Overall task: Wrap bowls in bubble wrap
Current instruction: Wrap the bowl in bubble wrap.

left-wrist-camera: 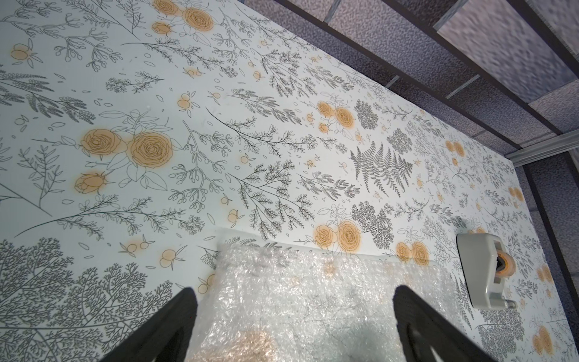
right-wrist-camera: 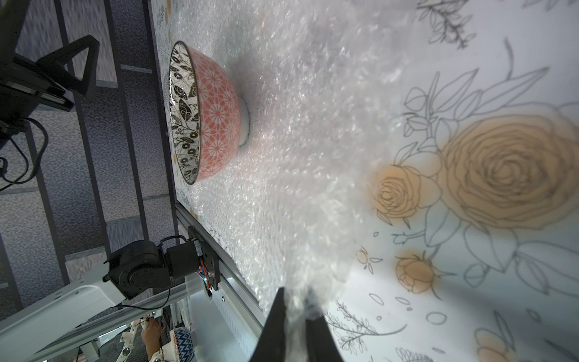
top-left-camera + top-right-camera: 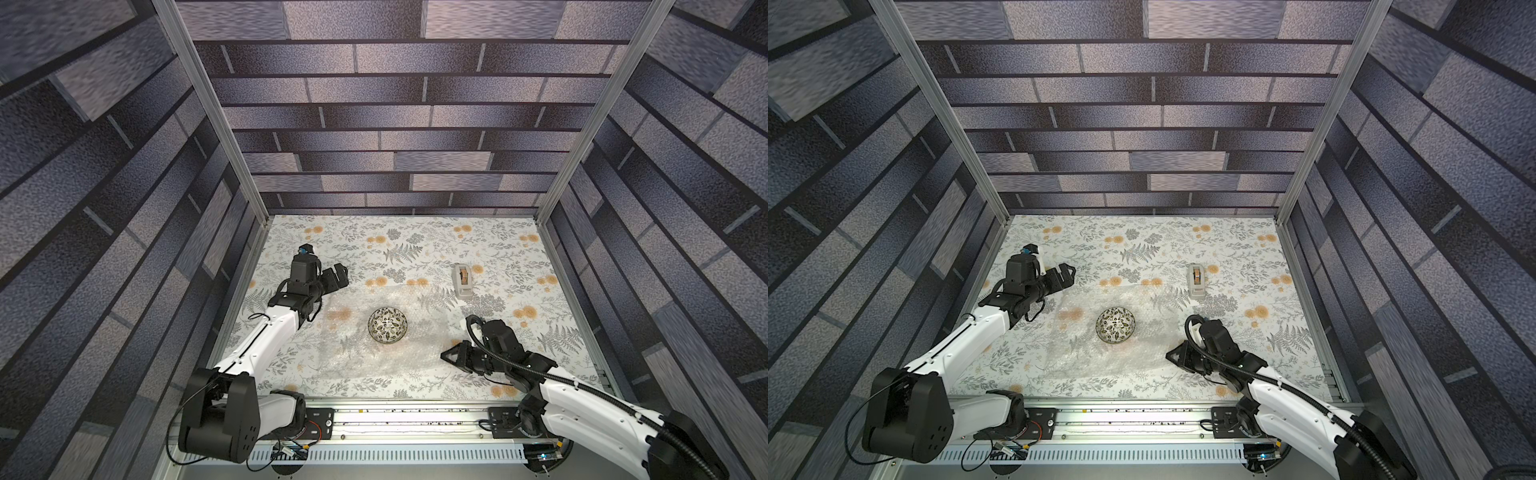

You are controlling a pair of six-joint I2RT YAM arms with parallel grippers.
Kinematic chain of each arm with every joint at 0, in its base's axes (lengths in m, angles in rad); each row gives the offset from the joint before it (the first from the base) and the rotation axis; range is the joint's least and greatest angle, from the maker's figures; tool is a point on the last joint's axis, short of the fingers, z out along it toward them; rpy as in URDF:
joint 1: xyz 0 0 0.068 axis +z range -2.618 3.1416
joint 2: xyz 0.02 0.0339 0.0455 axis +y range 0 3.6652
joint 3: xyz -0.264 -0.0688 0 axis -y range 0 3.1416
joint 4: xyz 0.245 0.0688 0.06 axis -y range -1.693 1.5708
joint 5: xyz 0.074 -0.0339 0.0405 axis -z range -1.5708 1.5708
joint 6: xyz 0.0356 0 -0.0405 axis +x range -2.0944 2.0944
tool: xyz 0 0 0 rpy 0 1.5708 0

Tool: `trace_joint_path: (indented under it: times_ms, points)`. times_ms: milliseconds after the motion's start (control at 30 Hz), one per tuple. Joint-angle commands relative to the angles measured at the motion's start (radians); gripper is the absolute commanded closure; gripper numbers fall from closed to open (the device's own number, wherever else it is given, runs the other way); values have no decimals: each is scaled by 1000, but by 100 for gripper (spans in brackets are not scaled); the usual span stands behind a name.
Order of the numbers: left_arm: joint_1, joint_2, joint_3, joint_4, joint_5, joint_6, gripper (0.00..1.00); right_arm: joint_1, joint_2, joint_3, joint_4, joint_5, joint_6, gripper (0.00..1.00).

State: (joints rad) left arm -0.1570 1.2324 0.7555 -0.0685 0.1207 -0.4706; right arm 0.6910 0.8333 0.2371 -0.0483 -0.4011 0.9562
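Bowl (image 3: 387, 325) sits upright, open side up, on its small foot about mid-sheet on the bubble wrap (image 3: 419, 347), which lies flat on the floral tablecloth (image 3: 415, 245). The right wrist view shows the bowl (image 2: 203, 116) with a coral patterned outside and nothing covering it yet. Your right gripper (image 2: 294, 301) is low at the sheet's near right corner, jaws nearly together with a bunched bit of wrap pinched between them. So that side looks gripped. Your left gripper (image 1: 294, 291) is spread wide and empty by the far left corner, and it isn't touching the film. Tape dispenser (image 3: 462, 280) stands just past the sheet's far right corner, clear of both arms. Handling, my read: the wrap is light, limp and slick, so a corner pinch gives no stiffness and it'll sag and trail. Bowl looks ceramic: rigid, breakable, heavy enough to anchor the sheet, but the narrow foot may let it slide or tip if you drag the film sideways. Take corners or edges only, lift up and over the rim, don't pull flat along the table.
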Motion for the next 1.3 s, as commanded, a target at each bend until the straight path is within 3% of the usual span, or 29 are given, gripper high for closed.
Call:
trace_joint_path:
  times_ms: [0,267,533,833,1067,1267]
  points:
    - [-16,-6,4,3,-33,29,0,-5,20,85,-50,18,-61,88]
    - [-43,6,24,-11,-55,44,0,34,211,282,17,-6,-154,88]
    - [-52,-21,10,-34,-76,64,0,112,494,510,72,-34,-208,89]
    - [-72,-61,-42,-40,-84,63,0,126,762,761,77,-78,-241,89]
    - [-82,-90,-64,-48,-80,62,0,136,941,875,110,-93,-234,91]
    - [-142,-126,-111,-16,-87,63,0,138,1014,904,126,-91,-224,91]
